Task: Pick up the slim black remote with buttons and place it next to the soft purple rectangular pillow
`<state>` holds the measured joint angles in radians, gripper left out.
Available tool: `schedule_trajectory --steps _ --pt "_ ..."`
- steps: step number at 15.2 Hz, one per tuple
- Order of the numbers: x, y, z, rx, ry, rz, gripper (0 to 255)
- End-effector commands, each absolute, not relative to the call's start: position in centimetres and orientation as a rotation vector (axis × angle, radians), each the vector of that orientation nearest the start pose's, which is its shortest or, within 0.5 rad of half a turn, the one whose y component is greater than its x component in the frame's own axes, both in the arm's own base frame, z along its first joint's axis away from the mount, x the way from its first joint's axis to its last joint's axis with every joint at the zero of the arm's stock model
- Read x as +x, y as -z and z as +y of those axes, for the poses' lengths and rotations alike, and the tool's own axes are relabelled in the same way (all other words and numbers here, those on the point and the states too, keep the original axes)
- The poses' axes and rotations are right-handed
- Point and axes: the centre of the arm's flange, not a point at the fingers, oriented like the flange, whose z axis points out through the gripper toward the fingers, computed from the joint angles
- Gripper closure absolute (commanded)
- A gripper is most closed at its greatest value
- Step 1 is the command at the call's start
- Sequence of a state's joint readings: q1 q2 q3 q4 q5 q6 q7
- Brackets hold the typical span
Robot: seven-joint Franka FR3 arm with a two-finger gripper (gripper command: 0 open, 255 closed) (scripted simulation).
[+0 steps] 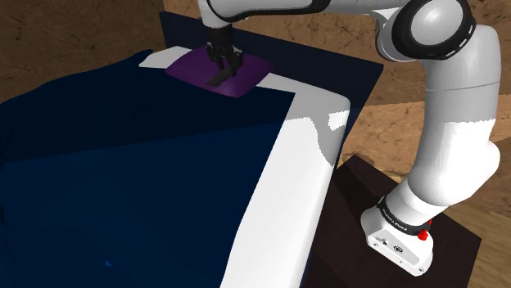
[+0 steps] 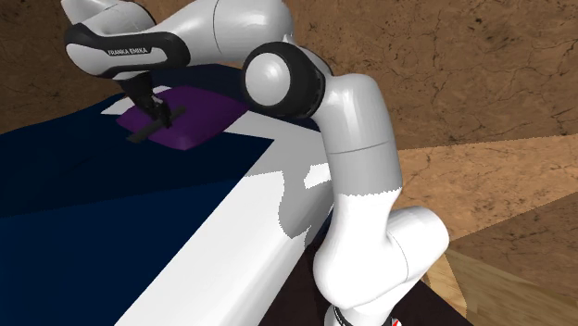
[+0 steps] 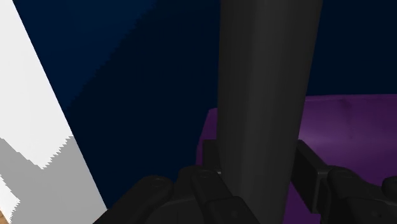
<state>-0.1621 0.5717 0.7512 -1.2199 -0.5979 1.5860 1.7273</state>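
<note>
Claw (image 1: 223, 62) clamped across remote (image 1: 219, 78), both just above pillow (image 1: 250, 75). Remote's long axis runs out from between fingers, far end slanting down past pillow's edge. I reckon next move: slide off pillow, set down on blanket (image 1: 123, 172) alongside.

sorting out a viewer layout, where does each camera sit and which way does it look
Shoulder view: beside the stand, looking down over the bed at the pillow; whole arm shows.
Second exterior view: also behind the arm, looking up the bed at the pillow; arm looms large.
Wrist view: on the gripper, looking along the clasped remote; fingers show.
Shared: pillow and remote.
</note>
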Motion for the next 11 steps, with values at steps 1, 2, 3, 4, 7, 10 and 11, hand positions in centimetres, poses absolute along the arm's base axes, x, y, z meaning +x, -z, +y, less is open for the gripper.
schedule_trajectory --steps 1,2,3,4,7,10,11 --pt "65.8 -49.0 21.3 -2.727 0.279 1.826 255" --pt "65.8 -48.4 21.3 -2.727 0.279 1.826 255" --pt "65.8 -47.9 21.3 -2.727 0.279 1.826 255" --pt "65.8 -47.4 21.3 -2.727 0.279 1.826 255" --pt "65.8 -45.8 21.3 -2.727 0.279 1.826 255" --pt "65.8 -44.2 21.3 -2.727 0.279 1.826 255" --pt "65.8 -43.7 21.3 -2.727 0.279 1.826 255"
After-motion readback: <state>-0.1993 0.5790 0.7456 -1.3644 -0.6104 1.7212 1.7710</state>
